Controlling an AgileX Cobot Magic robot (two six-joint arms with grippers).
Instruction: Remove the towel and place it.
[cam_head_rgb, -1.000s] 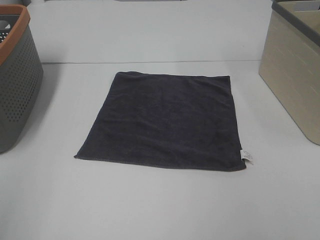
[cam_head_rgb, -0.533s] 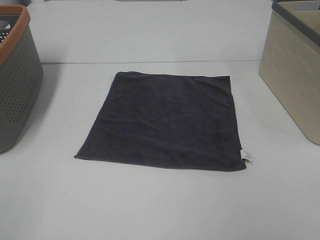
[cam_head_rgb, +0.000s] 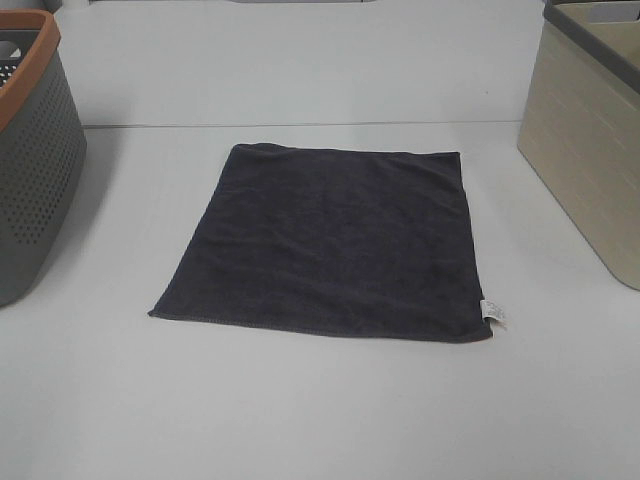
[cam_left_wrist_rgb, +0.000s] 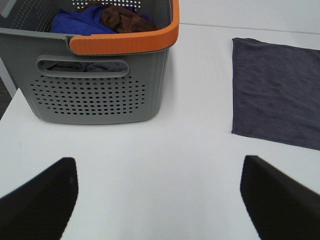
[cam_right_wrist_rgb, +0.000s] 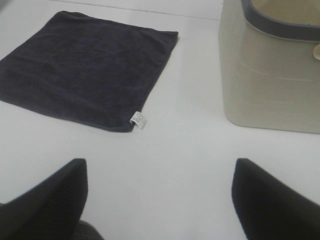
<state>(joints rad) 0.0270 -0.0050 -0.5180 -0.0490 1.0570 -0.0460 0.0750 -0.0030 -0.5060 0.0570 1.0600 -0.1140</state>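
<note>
Lying flat, square charcoal terry towel (cam_head_rgb: 335, 240)

The towel (cam_head_rgb: 330, 243) is a dark charcoal, roughly square terry cloth, spread flat and unfolded in a single layer on the white table (cam_head_rgb: 300, 410), about midway between left and right. Its far edge runs nearly straight while its near edge sits a little wider, with the near-left corner reaching out toward the left, and faint soft wrinkles cross its nap. A small white tag (cam_head_rgb: 494, 313) sticks out from its near-right corner and lies on the table surface.
</note>
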